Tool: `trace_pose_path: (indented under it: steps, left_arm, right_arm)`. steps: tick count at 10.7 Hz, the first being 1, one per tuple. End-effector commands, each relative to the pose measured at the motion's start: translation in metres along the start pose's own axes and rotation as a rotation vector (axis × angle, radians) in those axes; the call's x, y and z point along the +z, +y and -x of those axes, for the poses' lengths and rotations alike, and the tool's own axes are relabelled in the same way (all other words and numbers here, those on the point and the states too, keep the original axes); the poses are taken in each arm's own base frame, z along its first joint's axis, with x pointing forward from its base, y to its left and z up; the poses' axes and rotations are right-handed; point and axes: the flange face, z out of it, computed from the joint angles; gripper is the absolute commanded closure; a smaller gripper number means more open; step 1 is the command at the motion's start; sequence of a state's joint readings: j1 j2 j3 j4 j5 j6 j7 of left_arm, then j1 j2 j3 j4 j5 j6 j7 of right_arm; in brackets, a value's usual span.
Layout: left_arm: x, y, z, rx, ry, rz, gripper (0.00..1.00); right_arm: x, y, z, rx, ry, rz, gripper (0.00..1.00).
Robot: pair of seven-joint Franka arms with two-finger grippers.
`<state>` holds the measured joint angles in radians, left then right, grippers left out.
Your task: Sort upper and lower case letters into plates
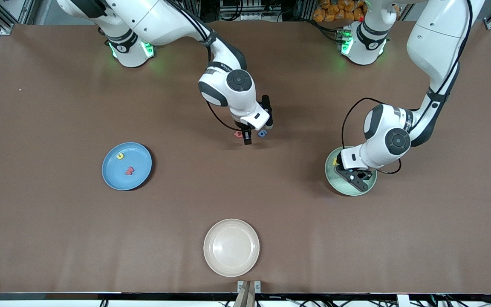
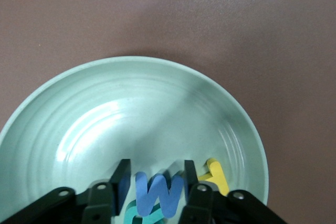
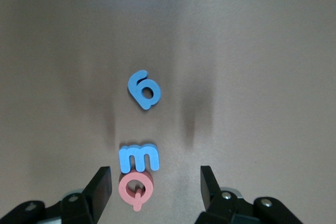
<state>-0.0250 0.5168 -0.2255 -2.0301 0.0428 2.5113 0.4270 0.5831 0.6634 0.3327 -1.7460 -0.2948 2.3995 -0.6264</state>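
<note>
My left gripper [image 1: 357, 178] hangs low in the mint green plate [image 1: 335, 184], open. A blue W [image 2: 160, 195] lies between its fingers with a slim gap on one side. The W rests on a teal letter [image 2: 137, 214], and a yellow letter [image 2: 216, 177] lies beside them. My right gripper [image 3: 155, 187] is open over a red Q [image 3: 135, 188], close above the table mid-way between the arms. A blue m [image 3: 139, 157] touches the Q, and a blue rounded letter [image 3: 144, 89] lies a little apart. The blue plate [image 1: 113, 177] holds a yellow letter [image 1: 120, 156] and a red letter [image 1: 129, 171].
A cream-white plate [image 1: 231, 247] with nothing in it sits near the table's front edge, nearer to the front camera than the loose letters. The blue plate lies toward the right arm's end and the mint plate toward the left arm's end. Bare brown tabletop [image 1: 58, 230] surrounds them.
</note>
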Motion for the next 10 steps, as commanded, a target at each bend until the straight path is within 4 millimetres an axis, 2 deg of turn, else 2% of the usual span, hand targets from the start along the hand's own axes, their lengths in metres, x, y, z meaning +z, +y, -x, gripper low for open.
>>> trace_pose_path:
  steps: [1, 4, 5, 7, 9, 10]
  left_arm:
    - [-0.011, 0.001, 0.002, -0.010, 0.018, -0.005, 0.35]
    - [-0.024, 0.010, -0.013, -0.046, 0.014, -0.002, 0.35]
    - [-0.032, 0.024, -0.026, -0.062, -0.004, 0.005, 0.33]
    - [-0.050, 0.040, -0.047, -0.127, -0.033, 0.013, 0.33]
    - [-0.059, 0.079, -0.071, -0.210, -0.040, 0.014, 0.31]
    - [-0.061, 0.079, -0.074, -0.218, -0.034, 0.012, 0.30]
  right_arm:
    - [0.012, -0.013, 0.002, -0.010, -0.014, -0.001, 0.23]
    - [0.019, -0.014, 0.002, -0.024, -0.017, 0.003, 0.27]
    - [0.026, -0.015, 0.001, -0.027, -0.010, 0.002, 0.28]
    - [0.034, -0.019, -0.002, -0.005, -0.014, 0.007, 0.30]
    - [0.041, -0.023, -0.002, -0.003, -0.039, 0.028, 0.30]
    - [0.042, -0.022, -0.002, 0.000, -0.039, 0.027, 0.30]
